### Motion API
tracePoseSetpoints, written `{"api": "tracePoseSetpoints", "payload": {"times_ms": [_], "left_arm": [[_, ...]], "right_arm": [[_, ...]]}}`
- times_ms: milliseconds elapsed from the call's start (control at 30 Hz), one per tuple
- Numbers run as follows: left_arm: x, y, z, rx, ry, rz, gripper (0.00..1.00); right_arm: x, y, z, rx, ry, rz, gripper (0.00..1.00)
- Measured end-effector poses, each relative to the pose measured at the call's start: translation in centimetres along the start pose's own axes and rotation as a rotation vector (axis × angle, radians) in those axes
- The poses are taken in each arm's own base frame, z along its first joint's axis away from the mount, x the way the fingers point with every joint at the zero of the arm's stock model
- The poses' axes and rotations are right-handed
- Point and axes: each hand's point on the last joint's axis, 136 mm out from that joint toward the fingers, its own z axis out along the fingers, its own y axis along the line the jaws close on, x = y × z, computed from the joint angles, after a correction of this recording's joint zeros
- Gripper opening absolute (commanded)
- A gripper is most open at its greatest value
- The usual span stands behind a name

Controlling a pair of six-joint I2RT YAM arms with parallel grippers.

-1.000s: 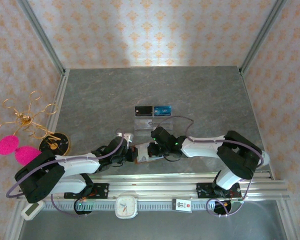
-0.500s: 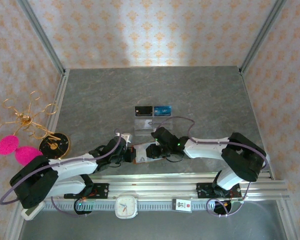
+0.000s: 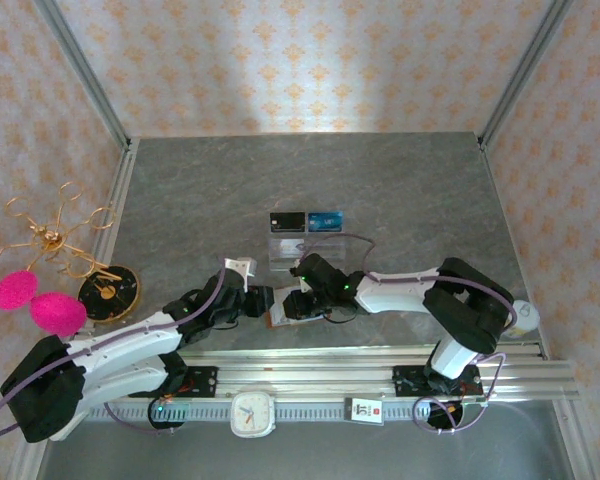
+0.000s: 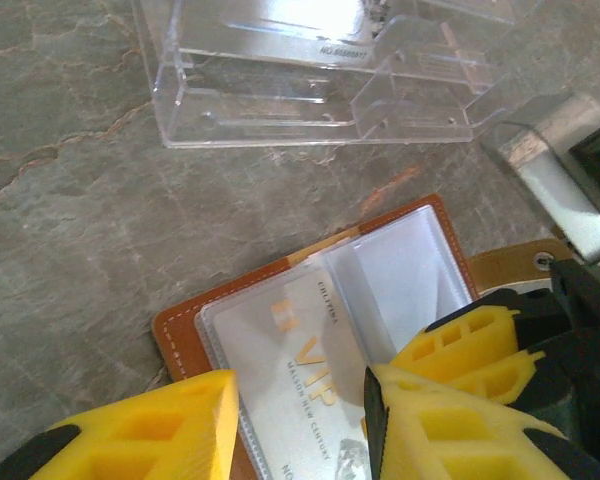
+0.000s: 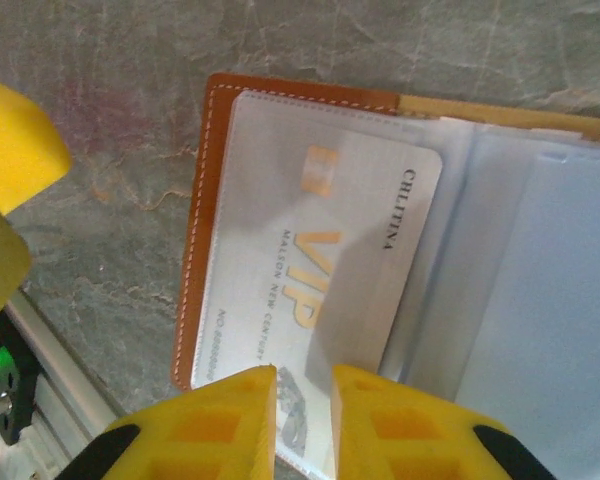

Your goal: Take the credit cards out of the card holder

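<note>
1. This is a staged robot test cell, most likely in a lab: two robot arms (image 3: 130, 345) are bolted to an aluminium rail (image 3: 310, 378) at the table's near edge.
2. Wallpapered panels (image 3: 310, 60) held by metal posts (image 3: 85, 75) box in the grey stone-look table (image 3: 400, 190), like a mock room.
3. Props stand about: a gold wire stand (image 3: 50, 240), pink puffs (image 3: 35, 300), a small clock (image 3: 252, 413) and a clear acrylic stand (image 3: 305, 245).
4. The marked strip (image 3: 310, 411) beside the clock may be a ruler, but it is too small to tell.

Card holder (image 4: 181, 332) lying open on worktop (image 3: 400, 180); credit card (image 5: 325, 262) sitting in one pocket; acrylic stand (image 4: 280, 75) standing just behind.
</note>
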Motion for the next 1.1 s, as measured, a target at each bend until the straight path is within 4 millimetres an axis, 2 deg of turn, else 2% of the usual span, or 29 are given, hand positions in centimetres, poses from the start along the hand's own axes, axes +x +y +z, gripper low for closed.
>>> {"api": "tracePoseSetpoints", "payload": {"times_ms": [267, 467, 600, 733, 867, 1100], "left_arm": [[0.0, 0.1, -0.1, -0.005, 0.001, 0.0, 0.39], [0.1, 0.3, -0.1, -0.014, 0.0, 0.0, 0.35], [0.3, 0.2, 0.1, -0.009, 0.014, 0.002, 0.28], [1.0, -0.6, 1.3, 0.002, 0.055, 0.018, 0.16], [2.1, -1.7, 2.6, 0.012, 0.11, 0.052, 0.02], [2.9, -1.1, 3.5, -0.017, 0.143, 0.059, 0.0]], "right_arm": [[-0.3, -0.7, 0.1, 0.093, -0.029, -0.011, 0.2], [-0.4, -1.2, -0.3, 0.173, -0.071, -0.018, 0.26], [-0.9, -1.3, -1.3, 0.201, -0.105, -0.022, 0.25], [-1.8, -0.9, -2.4, 0.186, -0.138, -0.026, 0.22], [-2.5, -1.3, -2.8, 0.16, -0.128, -0.007, 0.2], [-2.2, -1.2, -2.6, 0.089, -0.089, 0.012, 0.2]]}}
